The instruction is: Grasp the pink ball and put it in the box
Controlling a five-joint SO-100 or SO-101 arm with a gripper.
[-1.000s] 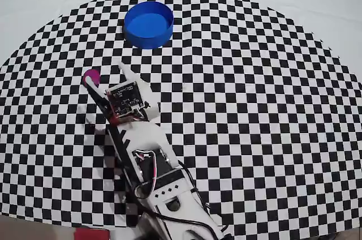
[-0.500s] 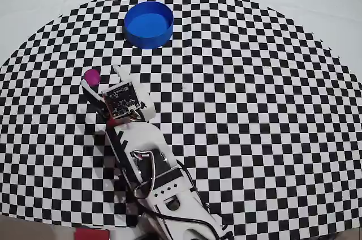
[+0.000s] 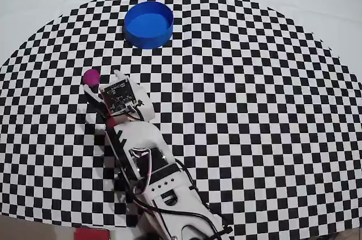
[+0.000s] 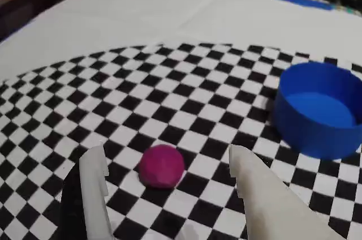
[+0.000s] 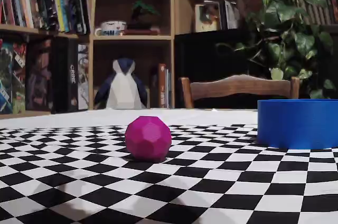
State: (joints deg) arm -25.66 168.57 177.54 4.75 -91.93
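Overhead view puts the pink ball [image 3: 91,76] on the checkered table [image 3: 254,110], well short of the box [image 3: 148,24], wrist view shows it ahead of the spread, empty fingers [image 4: 93,166], so advance lower before closing, and fixed view confirms it rests untouched.

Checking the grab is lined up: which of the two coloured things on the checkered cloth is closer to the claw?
The pink ball, sitting ahead of the open claw's fingers; the blue tub sits farther off.

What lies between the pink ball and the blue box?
Only bare checkered cloth lies between pink ball and box, seen in the wrist view.
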